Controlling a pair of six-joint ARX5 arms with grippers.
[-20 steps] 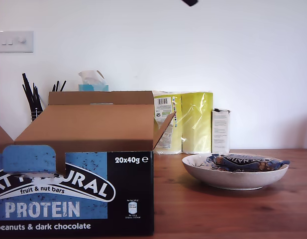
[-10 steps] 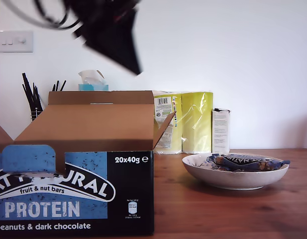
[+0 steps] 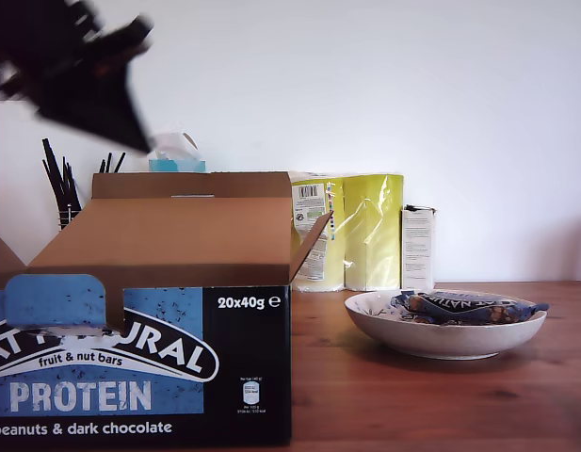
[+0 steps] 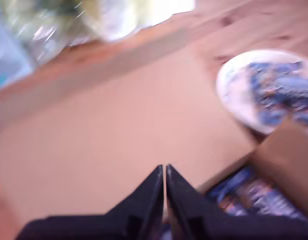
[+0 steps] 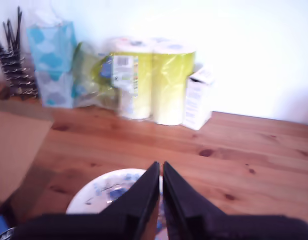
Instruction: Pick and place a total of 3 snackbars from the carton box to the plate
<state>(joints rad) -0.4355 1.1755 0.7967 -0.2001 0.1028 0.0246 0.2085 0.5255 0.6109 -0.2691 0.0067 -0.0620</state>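
Exterior view: the box sits toward the tabletop's front edge, on the exterior view's left. The plate to its right holds bars. A blurred arm hangs above the box.
First wrist view: my first gripper is pressed together and empty over the box flap. More bars lie inside the box.
Second wrist view: my second gripper is closed tight on nothing, above the plate.

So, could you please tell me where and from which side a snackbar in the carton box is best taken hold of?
Probably across the slim middle of a snackbar, coming from above through the open top of the carton box, beside its flap: the bars seem to lie flat inside, with cardboard walls blocking sideways approach. The blurred view hides their exact lie.
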